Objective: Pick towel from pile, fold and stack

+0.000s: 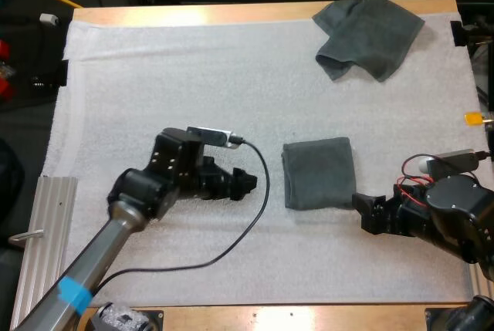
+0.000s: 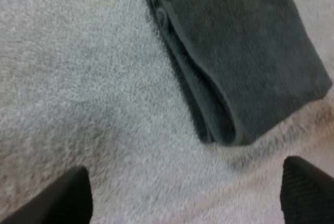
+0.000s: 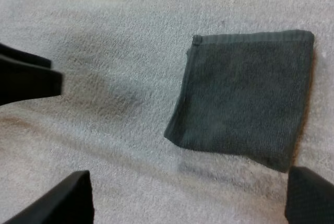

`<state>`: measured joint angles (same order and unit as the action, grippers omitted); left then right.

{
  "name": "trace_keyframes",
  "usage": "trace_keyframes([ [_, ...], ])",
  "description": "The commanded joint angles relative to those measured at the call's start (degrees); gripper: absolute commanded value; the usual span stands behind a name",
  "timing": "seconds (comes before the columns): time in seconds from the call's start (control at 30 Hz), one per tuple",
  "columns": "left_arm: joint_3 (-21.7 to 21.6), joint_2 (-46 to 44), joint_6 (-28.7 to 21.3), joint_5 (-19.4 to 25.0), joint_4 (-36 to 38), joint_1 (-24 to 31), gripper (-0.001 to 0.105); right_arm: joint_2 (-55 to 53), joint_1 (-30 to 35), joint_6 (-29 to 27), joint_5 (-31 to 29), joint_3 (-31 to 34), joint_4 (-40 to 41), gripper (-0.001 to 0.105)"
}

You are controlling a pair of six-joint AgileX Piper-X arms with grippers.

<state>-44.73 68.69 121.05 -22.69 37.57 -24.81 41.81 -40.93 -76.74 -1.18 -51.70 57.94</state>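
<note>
Matt terry-cloth folded towel [image 1: 319, 173], fuzzy white mat [image 1: 193, 76]

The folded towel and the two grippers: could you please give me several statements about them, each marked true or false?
1. The folded towel lies on the white mat between the two grippers. True.
2. The left gripper is shut on the folded towel. False: its fingers stand apart over the mat, beside the towel.
3. The crumpled towel lies on top of the folded towel. False: it lies apart from it, near the mat's far right corner.
4. The right gripper is open and holds nothing. True.
</note>
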Motion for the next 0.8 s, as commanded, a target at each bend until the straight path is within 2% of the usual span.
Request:
trace_keyframes([
  [0.0, -0.1, 0.9, 1.9, 0.7, -1.9, -0.5, 0.072, -0.1, 0.1, -0.6, -0.5, -0.6, 0.2, 0.073],
  [0.17, -0.1, 6.3, 4.7, -0.1, -4.7, -0.7, 0.072, -0.1, 0.1, -0.6, -0.5, -0.6, 0.2, 0.073],
  [0.43, -0.3, 16.2, 10.5, -8.8, -11.5, -0.8, 0.072, -0.1, 0.1, -0.6, -0.5, -0.6, 0.2, 0.073],
  [0.77, -0.3, 23.3, 15.5, -13.0, -19.3, -0.8, 0.072, -0.1, 0.1, -0.4, -0.5, -0.6, 1.5, 0.073],
])
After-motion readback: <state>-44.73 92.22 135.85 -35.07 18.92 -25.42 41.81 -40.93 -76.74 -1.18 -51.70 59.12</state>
